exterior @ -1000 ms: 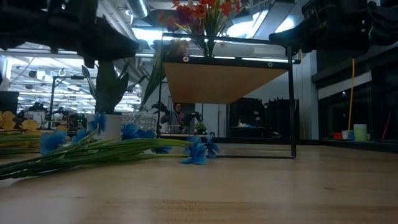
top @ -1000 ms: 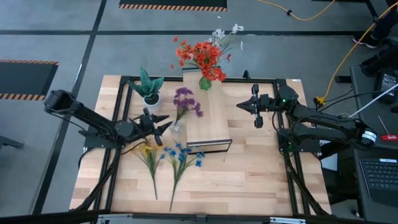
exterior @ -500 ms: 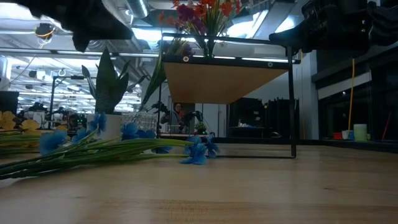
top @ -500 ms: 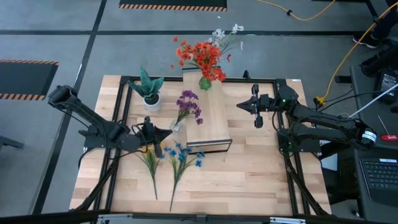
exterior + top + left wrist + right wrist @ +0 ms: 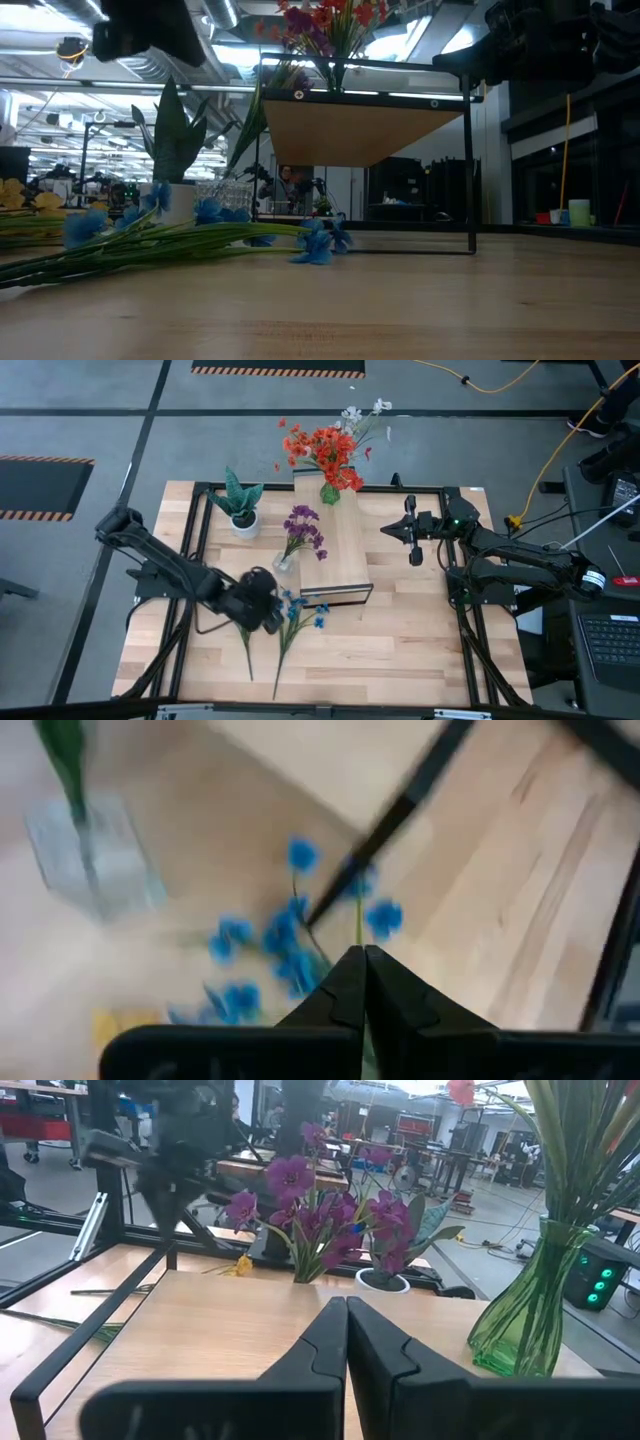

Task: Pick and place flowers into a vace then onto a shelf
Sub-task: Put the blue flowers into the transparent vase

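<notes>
The shelf (image 5: 335, 550) stands at the table's middle, with a green vase (image 5: 329, 492) of red-orange and white flowers (image 5: 325, 448) on its far end. Purple flowers (image 5: 303, 528) stand in a clear vase (image 5: 285, 563) on the table by the shelf's left side. Blue flowers (image 5: 295, 610) and yellow ones lie flat on the table near the shelf's front left corner. My left gripper (image 5: 274, 618) hangs shut above them, tipped downward, with blue blooms (image 5: 290, 935) beyond its tips (image 5: 362, 958). My right gripper (image 5: 388, 530) is shut and level, right of the shelf.
A spiky green plant in a white pot (image 5: 240, 505) stands at the far left of the table. Black frame bars (image 5: 200, 540) run along the table's edges. Bare wood (image 5: 400, 640) lies at the near right.
My left gripper has shut and drawn back from the clear vase with the purple flowers. It has gone toward the table's near edge and tipped downward over the blue and yellow flowers. The purple flowers stay standing in their vase.
</notes>
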Action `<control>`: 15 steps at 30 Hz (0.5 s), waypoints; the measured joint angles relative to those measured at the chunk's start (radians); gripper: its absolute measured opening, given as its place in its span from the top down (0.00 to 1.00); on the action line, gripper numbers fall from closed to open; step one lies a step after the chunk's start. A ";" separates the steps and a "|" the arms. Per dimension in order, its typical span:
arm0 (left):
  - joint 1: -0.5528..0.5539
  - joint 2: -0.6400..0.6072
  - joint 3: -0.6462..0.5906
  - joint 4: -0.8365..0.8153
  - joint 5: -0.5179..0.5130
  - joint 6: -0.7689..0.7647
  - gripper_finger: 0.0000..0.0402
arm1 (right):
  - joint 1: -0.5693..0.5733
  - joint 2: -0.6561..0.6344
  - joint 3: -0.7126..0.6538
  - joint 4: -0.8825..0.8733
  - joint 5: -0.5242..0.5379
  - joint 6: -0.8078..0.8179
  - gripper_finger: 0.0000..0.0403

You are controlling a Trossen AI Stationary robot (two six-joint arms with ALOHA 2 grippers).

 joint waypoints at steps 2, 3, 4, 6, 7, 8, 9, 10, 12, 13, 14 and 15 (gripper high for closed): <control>-0.001 0.063 0.087 -0.086 0.057 -0.067 1.00 | 0.000 0.000 0.000 0.000 0.000 0.000 0.97; -0.003 0.092 0.127 -0.114 0.081 -0.098 1.00 | 0.000 0.000 0.000 0.000 0.000 0.000 0.97; -0.005 0.123 0.166 -0.141 0.102 -0.124 1.00 | 0.000 0.000 0.000 0.000 0.000 0.000 0.97; -0.009 0.180 0.236 -0.193 0.146 -0.167 1.00 | 0.000 0.000 0.000 0.000 0.000 0.000 0.97; -0.010 0.208 0.270 -0.215 0.167 -0.184 1.00 | 0.000 0.000 0.000 0.000 0.000 0.000 0.97; -0.012 0.235 0.301 -0.234 0.182 -0.200 1.00 | 0.000 0.000 0.000 0.000 0.000 0.000 0.97; -0.016 0.262 0.331 -0.254 0.196 -0.213 1.00 | 0.000 0.000 0.000 0.000 0.000 0.000 0.97; -0.017 0.289 0.360 -0.278 0.207 -0.220 1.00 | 0.000 0.000 0.000 0.000 0.000 0.000 0.97; -0.018 0.339 0.413 -0.326 0.233 -0.242 1.00 | 0.000 0.000 0.000 0.000 0.000 -0.001 0.97; -0.018 0.364 0.437 -0.355 0.246 -0.264 1.00 | 0.000 0.000 0.000 0.000 0.000 0.000 0.97; -0.019 0.385 0.456 -0.382 0.265 -0.296 1.00 | 0.000 0.000 0.000 0.001 0.000 0.000 0.97; -0.020 0.406 0.472 -0.400 0.282 -0.330 1.00 | 0.000 0.000 0.000 0.002 0.000 0.000 0.97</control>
